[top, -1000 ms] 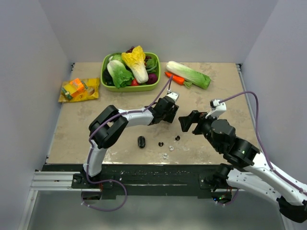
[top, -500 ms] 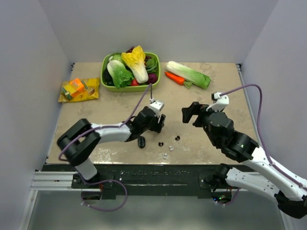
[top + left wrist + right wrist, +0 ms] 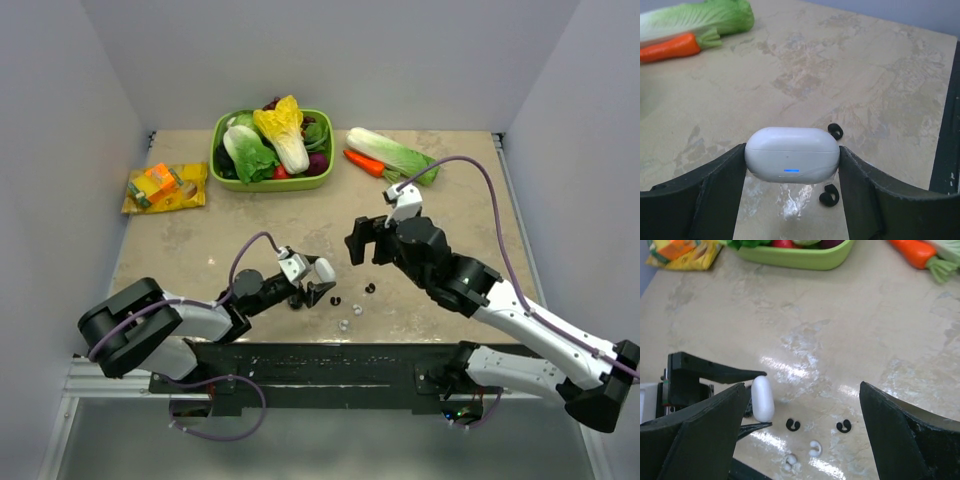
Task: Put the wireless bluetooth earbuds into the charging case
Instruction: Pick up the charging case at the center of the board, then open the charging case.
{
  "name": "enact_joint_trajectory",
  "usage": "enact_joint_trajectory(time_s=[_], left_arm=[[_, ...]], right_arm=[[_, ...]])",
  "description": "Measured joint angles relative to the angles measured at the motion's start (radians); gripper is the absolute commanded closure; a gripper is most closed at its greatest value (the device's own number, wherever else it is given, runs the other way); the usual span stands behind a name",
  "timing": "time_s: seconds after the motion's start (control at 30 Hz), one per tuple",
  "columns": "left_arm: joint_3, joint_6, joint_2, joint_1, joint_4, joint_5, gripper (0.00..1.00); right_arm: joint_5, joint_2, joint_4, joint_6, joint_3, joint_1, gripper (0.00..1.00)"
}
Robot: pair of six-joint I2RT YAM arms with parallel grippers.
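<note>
Left tool: low over the near bench, fingers clamped on the two ends of one white case. Lid shut, one small blue light lit on the front. Held clear of the bench.

Right tool: jaws wide apart, nothing between them. Above the bench just beyond the case, pointed mostly level, to the left.

Earbuds: two, black, tiny, C-shaped from above. Both loose on the bench, both outside the case. One just right of the left tool's tip, the other a little farther right. Apart from each other, neither in contact with a tool.

White bits: two, small, on the bench nearer its front edge than the earbuds. Close together, not touching.

Farther back: one green bowl piled with vegetables, two leafy heads on top. One cabbage and one carrot side by side on the bench right of the bowl. One pile of orange-yellow snack packs at far left.
</note>
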Motion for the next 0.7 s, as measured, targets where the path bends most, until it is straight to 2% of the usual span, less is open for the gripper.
enact_joint_trajectory(time_s=[0.2, 0.4, 0.7], left_arm=[[-0.030, 0.037, -0.055, 0.000, 0.091, 0.074, 1.00], [-0.045, 0.067, -0.067, 0.000, 0.102, 0.108, 1.00], [-0.045, 0.095, -0.114, -0.010, 0.111, 0.123, 1.00]], right_arm=[[-0.139, 0.035, 0.004, -0.024, 0.029, 0.000, 0.06], [-0.280, 0.092, 0.033, -0.029, 0.039, 0.000, 0.08], [-0.337, 0.159, 0.051, -0.021, 0.016, 0.001, 0.11]])
